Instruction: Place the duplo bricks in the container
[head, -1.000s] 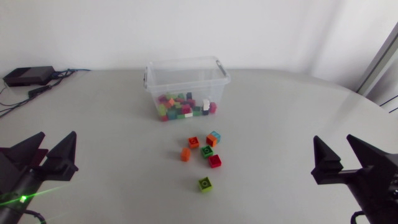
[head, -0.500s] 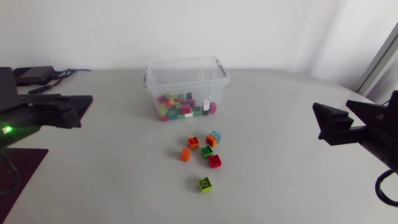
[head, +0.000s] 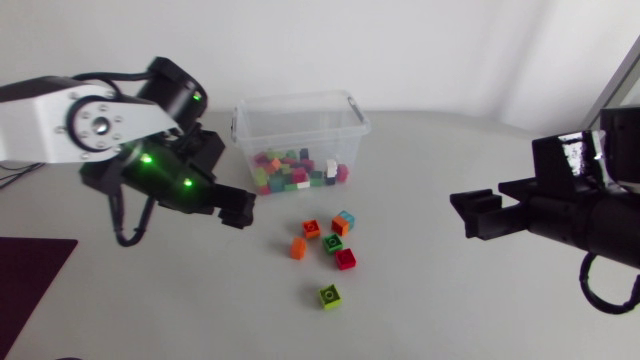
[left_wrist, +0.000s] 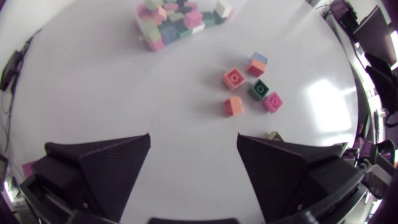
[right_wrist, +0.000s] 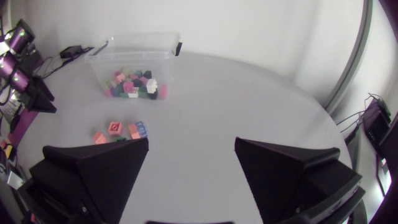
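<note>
7 loose duplo bricks (head: 333, 243) are clustered mid-tabletop (head: 450, 300), just near of the part-filled container (head: 300, 130). Left pincer (left_wrist: 193, 137) and right pincer (right_wrist: 191, 140) are held wide apart, empty, presumably staged for a 1st pick.

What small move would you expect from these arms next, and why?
Probably the left gripper should lower toward the orange brick: it is open and empty, that brick seems the closest one ahead of it, and it lies on the table outside the container.
</note>
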